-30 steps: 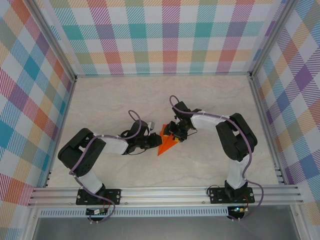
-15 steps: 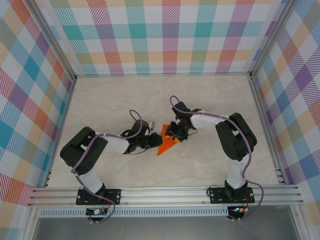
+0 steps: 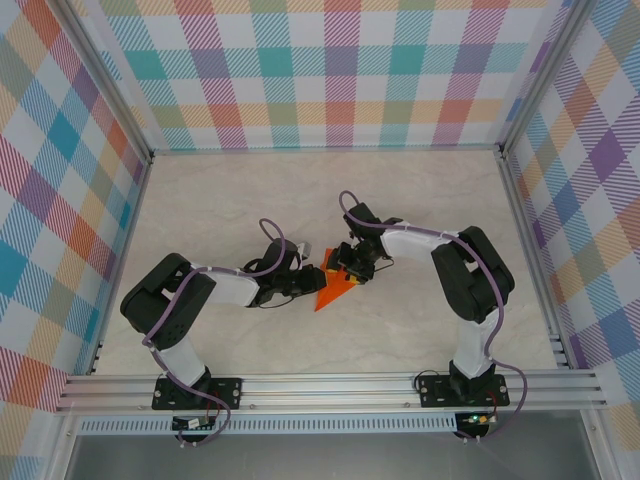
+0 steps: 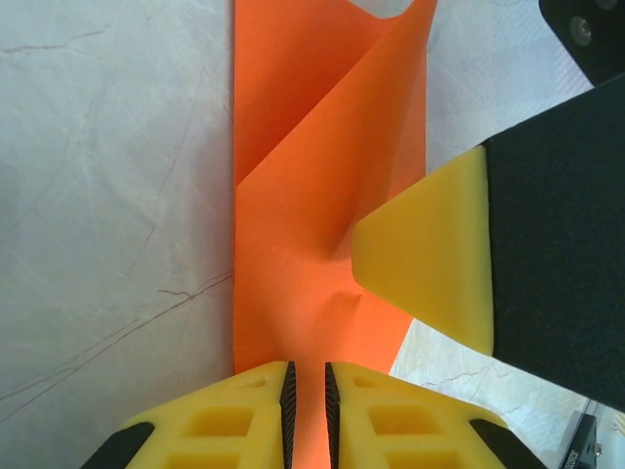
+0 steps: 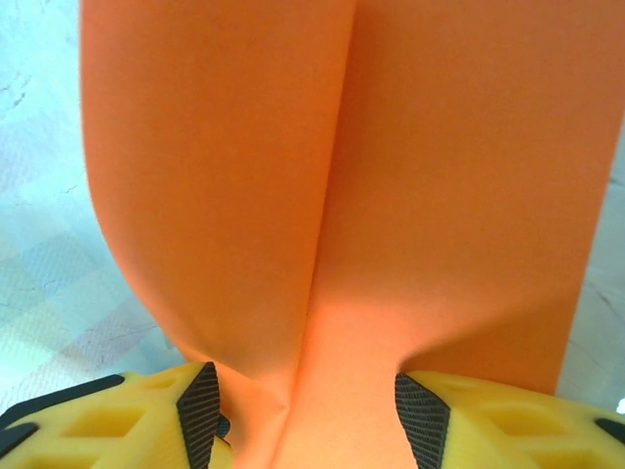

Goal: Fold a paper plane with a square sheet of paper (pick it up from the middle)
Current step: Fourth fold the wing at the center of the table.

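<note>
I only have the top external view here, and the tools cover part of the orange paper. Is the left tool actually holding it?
Observer: No; in the left wrist view the left tool has its fingers slightly apart over the orange paper.
Operator: And the other one?
Observer: The right tool has its fingers apart, the paper bowed between them; whether it grips, I cannot tell.
Operator: Is the paper flat there?
Observer: No; the left wrist view shows a diagonal fold.

A pale, marble-patterned flat tabletop (image 3: 200, 210) carries a folded sheet of thin bright orange paper (image 3: 333, 287), which lies near its middle with a sharp tip pointing toward the near-left. In the left wrist view one long straight edge rests flat on the surface, while the opposite side seems slightly raised.
</note>
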Available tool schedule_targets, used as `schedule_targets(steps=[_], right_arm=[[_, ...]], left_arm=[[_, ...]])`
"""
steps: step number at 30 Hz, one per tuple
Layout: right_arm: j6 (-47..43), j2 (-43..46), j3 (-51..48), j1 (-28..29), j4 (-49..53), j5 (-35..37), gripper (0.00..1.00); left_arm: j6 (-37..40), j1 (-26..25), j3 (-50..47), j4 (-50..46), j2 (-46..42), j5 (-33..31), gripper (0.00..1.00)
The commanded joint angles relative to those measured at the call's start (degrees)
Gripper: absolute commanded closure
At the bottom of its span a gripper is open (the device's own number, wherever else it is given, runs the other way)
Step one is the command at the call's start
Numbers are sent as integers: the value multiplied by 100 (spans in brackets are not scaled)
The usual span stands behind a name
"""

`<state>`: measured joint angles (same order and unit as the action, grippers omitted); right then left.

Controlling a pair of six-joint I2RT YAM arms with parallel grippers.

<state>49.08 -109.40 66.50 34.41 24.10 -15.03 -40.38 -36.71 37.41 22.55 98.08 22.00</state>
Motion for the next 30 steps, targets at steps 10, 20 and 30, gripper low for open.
schedule_targets(steps=[10, 20, 30], right_arm=[[124, -998, -142, -30, 1016, 1212, 43], [232, -1054, -137, -31, 1038, 1252, 51], [363, -1100, -87, -31, 1089, 1206, 51]], left_arm=[[83, -47, -37, 65, -324, 8, 82], [-156, -46, -370, 134, -1001, -490, 80], [-137, -210, -583, 778, -1010, 152, 77]])
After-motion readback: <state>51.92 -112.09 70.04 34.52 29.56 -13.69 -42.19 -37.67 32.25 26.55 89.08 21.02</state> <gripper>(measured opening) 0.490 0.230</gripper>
